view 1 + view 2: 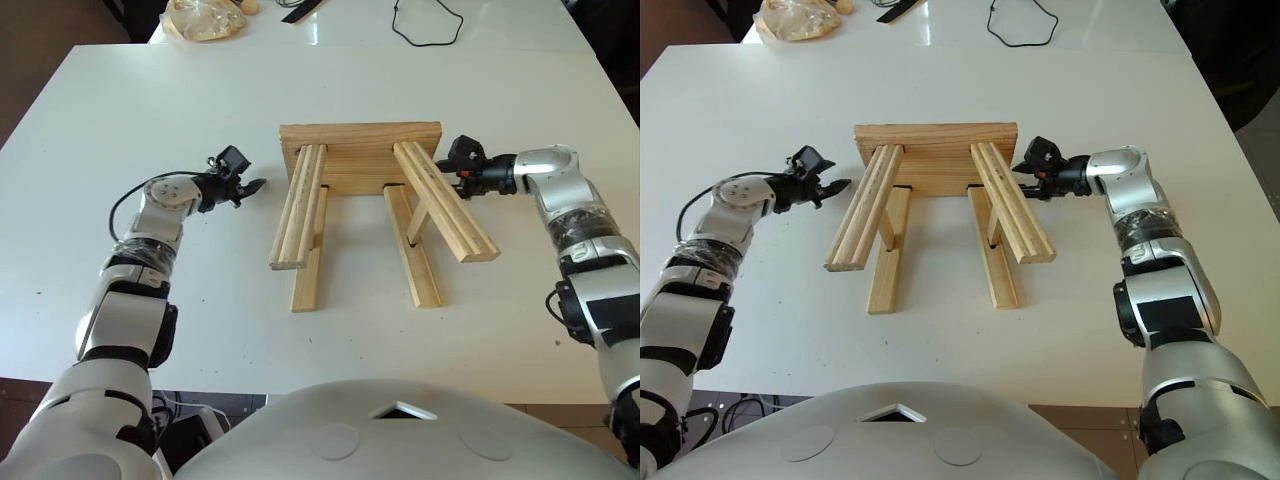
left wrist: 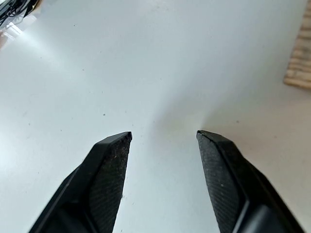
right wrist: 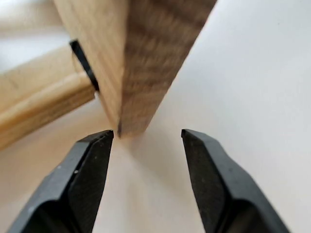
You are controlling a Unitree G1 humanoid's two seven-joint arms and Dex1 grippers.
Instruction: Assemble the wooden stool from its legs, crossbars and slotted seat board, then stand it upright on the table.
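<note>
The wooden stool lies on its side in the middle of the white table (image 1: 120, 110), its seat board (image 1: 360, 150) on edge at the far side. Two leg frames (image 1: 300, 205) (image 1: 445, 200) slant toward me over two lower pieces (image 1: 308, 270) (image 1: 412, 245) flat on the table. My right gripper (image 1: 443, 172) is open at the seat board's right end, and the board's corner (image 3: 133, 73) stands just ahead of the fingertips (image 3: 92, 170). My left gripper (image 1: 255, 186) is open over bare table, a short way left of the stool, with a corner of wood (image 2: 300, 63) ahead of it.
A clear plastic bag (image 1: 205, 18) and a black cable (image 1: 425, 25) lie on the table behind. Bare tabletop stretches left of the stool, right of it and in front of it.
</note>
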